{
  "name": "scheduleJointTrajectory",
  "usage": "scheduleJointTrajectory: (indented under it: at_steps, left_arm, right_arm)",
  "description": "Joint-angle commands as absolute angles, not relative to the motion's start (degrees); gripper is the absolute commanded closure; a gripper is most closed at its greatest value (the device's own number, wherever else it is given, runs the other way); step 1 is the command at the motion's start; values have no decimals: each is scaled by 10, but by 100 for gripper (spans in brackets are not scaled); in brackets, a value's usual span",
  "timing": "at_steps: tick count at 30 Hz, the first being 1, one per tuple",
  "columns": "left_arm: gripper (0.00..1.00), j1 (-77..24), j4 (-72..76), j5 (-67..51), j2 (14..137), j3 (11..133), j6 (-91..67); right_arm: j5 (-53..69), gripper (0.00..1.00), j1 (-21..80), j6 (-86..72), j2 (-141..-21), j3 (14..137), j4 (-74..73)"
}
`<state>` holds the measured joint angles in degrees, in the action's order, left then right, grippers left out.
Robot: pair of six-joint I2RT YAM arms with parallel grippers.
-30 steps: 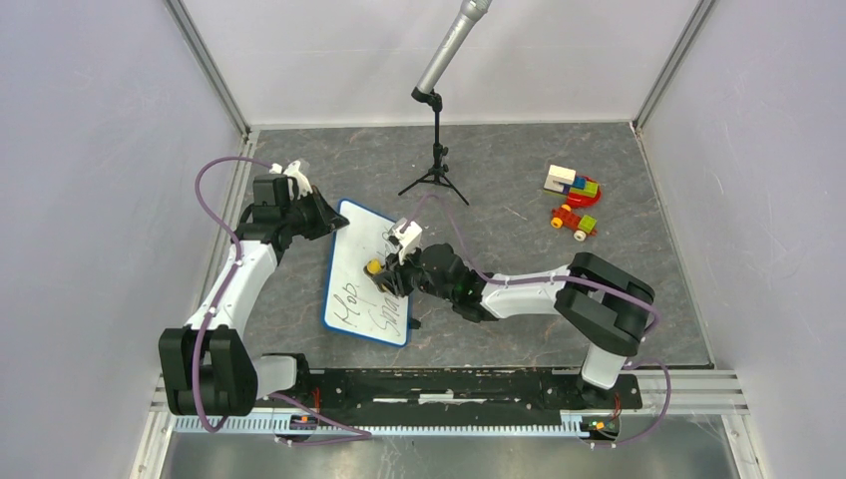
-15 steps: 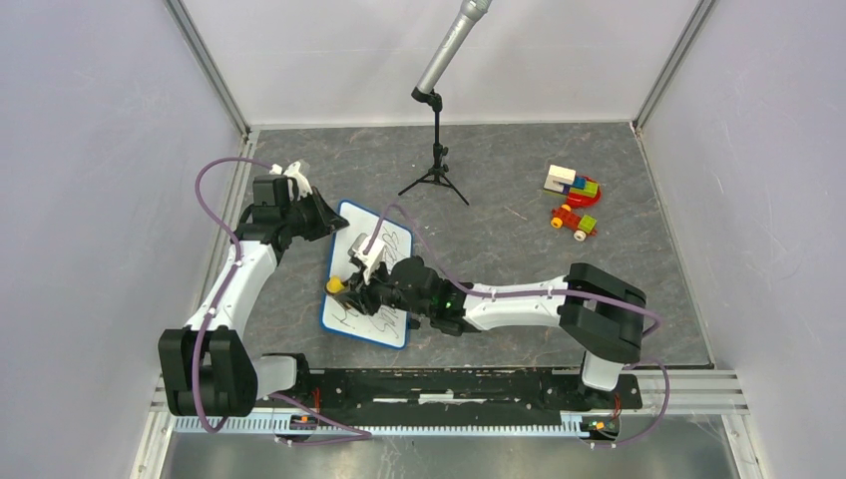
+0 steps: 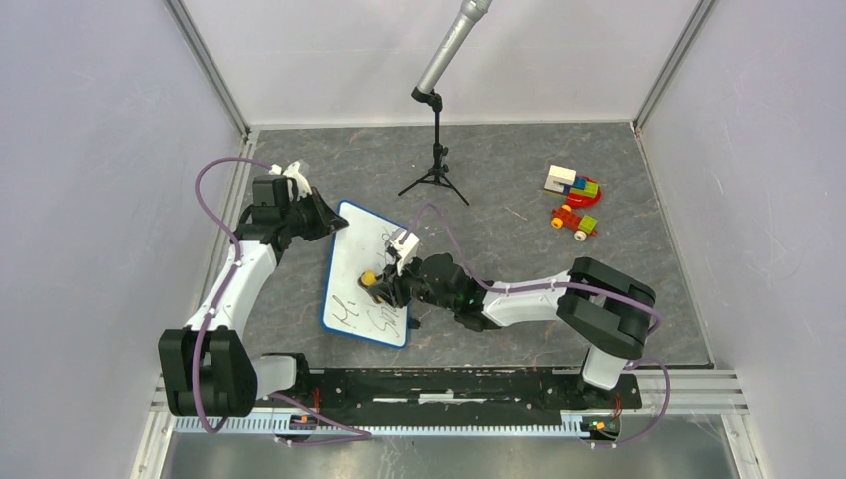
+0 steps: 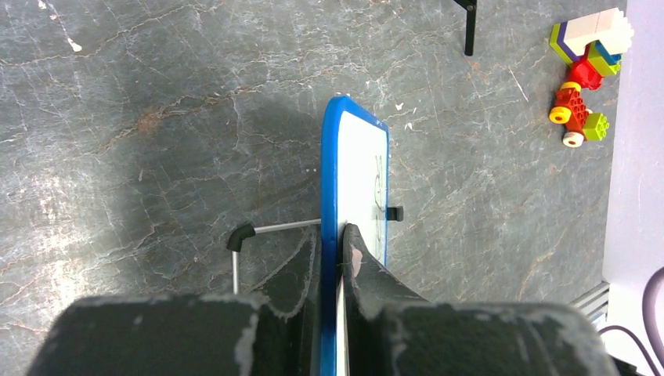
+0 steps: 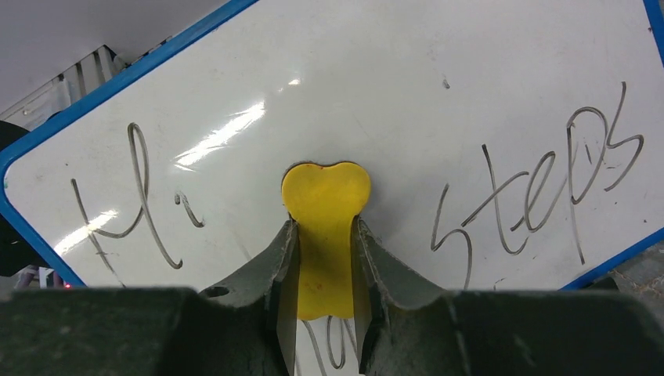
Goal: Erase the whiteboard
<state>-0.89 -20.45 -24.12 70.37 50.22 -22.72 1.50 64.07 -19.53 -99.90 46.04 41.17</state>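
Observation:
The whiteboard point(image 3: 351, 261) stands tilted on the grey floor, white with a blue rim and black handwriting. My left gripper point(image 3: 317, 222) is shut on its far left corner; in the left wrist view the jaws point(image 4: 338, 235) pinch the blue rim point(image 4: 329, 180) edge-on. My right gripper point(image 3: 384, 286) is shut on a yellow eraser point(image 3: 368, 278) pressed on the board's middle. In the right wrist view the eraser point(image 5: 325, 211) sits between the fingers point(image 5: 324, 235), with handwriting left and right of it on the board point(image 5: 391, 94).
A microphone on a black tripod point(image 3: 436, 170) stands behind the board. Coloured toy blocks point(image 3: 573, 187) and a toy car point(image 3: 575, 222) lie at the back right, also in the left wrist view point(image 4: 587, 47). Walls close in on both sides.
My right gripper swept the eraser to the board's left edge and has come back toward the middle. Less writing shows on the near-left part. The left arm has not moved.

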Motion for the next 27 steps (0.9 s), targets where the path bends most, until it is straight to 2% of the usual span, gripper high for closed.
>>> scheduleJointTrajectory:
  at_steps: [1, 8, 13, 20, 27]
  left_arm:
    - [98, -18, -209, -229, 700, 496, -196]
    - [98, -18, -209, -224, 696, 495, -195]
    - [98, -18, -209, -225, 700, 496, -198]
    - [98, -18, -210, -225, 704, 499, -199]
    - [98, -18, -211, -223, 703, 498, -199]
  right_arm:
    - [17, 85, 681, -165, -1006, 493, 327]
    - [19, 85, 744, -111, -1019, 571, 289]
    - [5, 85, 721, -126, -1025, 547, 301]
    - [4, 85, 660, -159, -991, 443, 325]
    - [-12, 85, 688, -137, -989, 476, 301]
